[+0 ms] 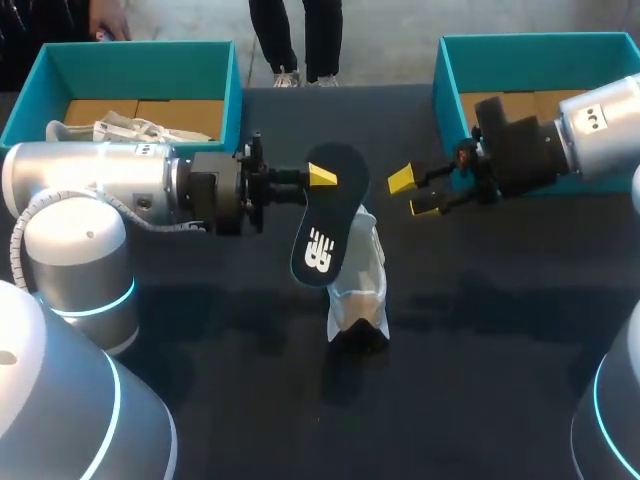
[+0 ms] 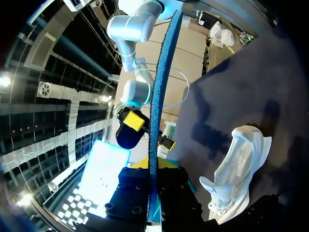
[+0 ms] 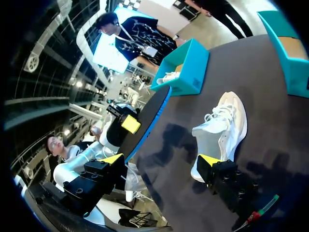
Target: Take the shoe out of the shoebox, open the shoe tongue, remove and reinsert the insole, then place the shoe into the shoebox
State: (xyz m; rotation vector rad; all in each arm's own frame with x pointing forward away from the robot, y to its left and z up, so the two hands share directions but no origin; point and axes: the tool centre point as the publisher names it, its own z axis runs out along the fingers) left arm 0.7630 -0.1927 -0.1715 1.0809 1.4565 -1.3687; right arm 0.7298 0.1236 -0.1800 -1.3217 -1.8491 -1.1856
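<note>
Left gripper (image 2: 153, 188) is clamped on one end of the dark insole (image 1: 328, 215), holding it in the air just above the white shoe (image 1: 360, 285), which lies on the table (image 1: 480, 330) outside the shoebox (image 1: 520, 42). Beside the insole, the right gripper (image 1: 410, 194) hangs open and empty. Reinsertion looks to be the step in hand, so the insole's free end needs lining up with the shoe's opening.
</note>
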